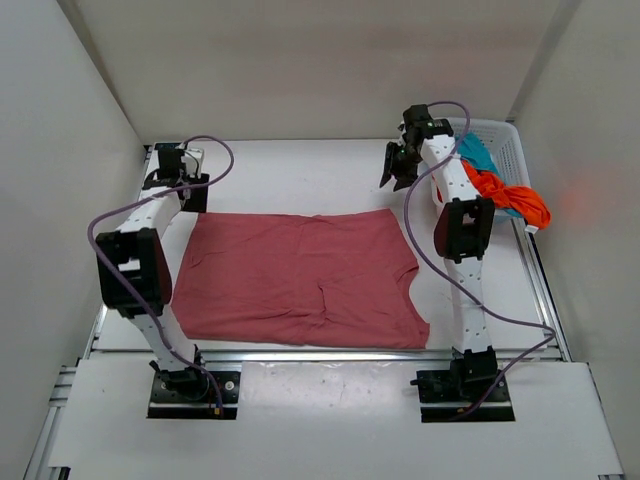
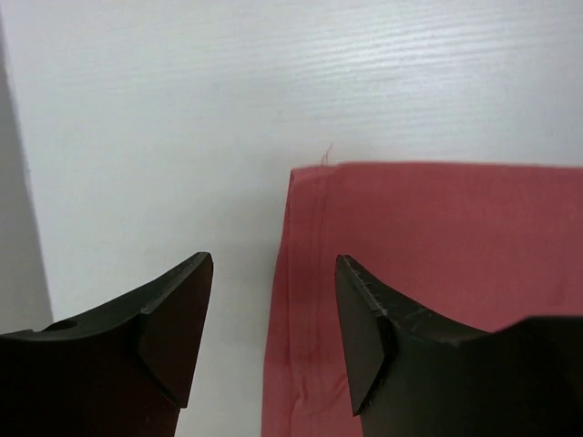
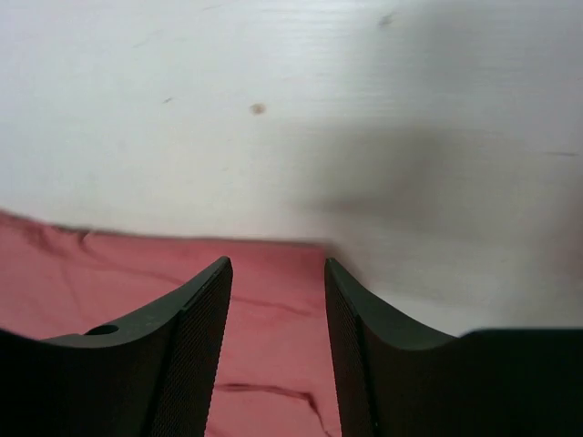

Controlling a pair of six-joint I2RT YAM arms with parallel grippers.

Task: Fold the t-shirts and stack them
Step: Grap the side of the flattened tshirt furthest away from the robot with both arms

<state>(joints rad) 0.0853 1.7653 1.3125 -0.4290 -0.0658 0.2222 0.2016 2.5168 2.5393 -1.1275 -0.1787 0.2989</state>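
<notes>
The rose-pink t-shirt [image 1: 300, 278] lies flat on the table, folded in half. My left gripper [image 1: 190, 192] is open above its far left corner, which shows in the left wrist view [image 2: 410, 237] between the open fingers [image 2: 273, 309]. My right gripper [image 1: 398, 172] is open above the far right corner; the pink cloth [image 3: 273, 291] shows between its open jaws [image 3: 278, 300]. The orange t-shirt [image 1: 520, 198] and the teal-blue t-shirt [image 1: 477, 152] lie bunched in the white basket [image 1: 505, 140] at the far right.
White walls enclose the table on the left, back and right. The arm bases [image 1: 190, 385] stand on a rail at the near edge. Purple cables [image 1: 215, 150] loop from both arms.
</notes>
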